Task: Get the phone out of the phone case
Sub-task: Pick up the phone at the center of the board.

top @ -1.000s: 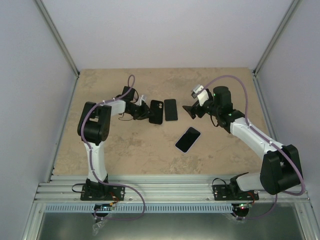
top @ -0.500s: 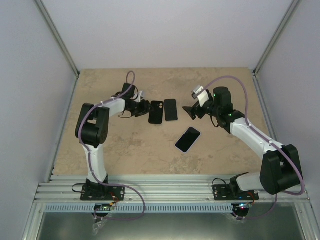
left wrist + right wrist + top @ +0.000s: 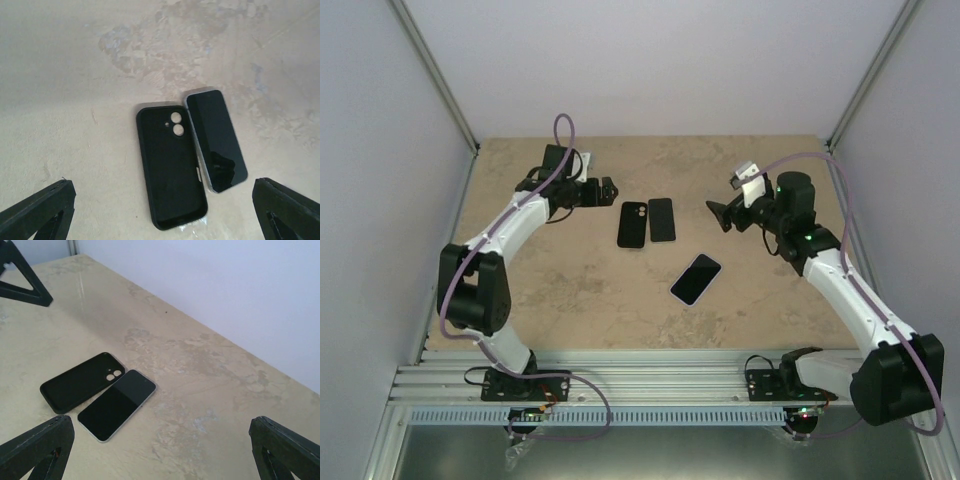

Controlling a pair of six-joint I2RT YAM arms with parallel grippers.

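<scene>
An empty black phone case (image 3: 632, 224) lies flat on the table, inside up, with its camera holes showing. Right beside it, on its right, lies the dark phone (image 3: 662, 219), screen up, touching or nearly touching the case's edge. My left gripper (image 3: 609, 190) hovers open just left of and behind the case, holding nothing. In the left wrist view the case (image 3: 171, 167) and phone (image 3: 216, 140) lie between the spread fingers (image 3: 40, 212). My right gripper (image 3: 719, 213) stands open to the right of the phone, with case (image 3: 80, 381) and phone (image 3: 116, 404) in its view.
A second phone (image 3: 696, 278) with a pale rim lies screen up nearer the front, tilted, apart from the other two. Grey walls enclose the table at the back and both sides.
My left gripper opened and let go of the case, which dropped from tilted to flat, then pulled back up and to the left. My right arm drew back to the right.
</scene>
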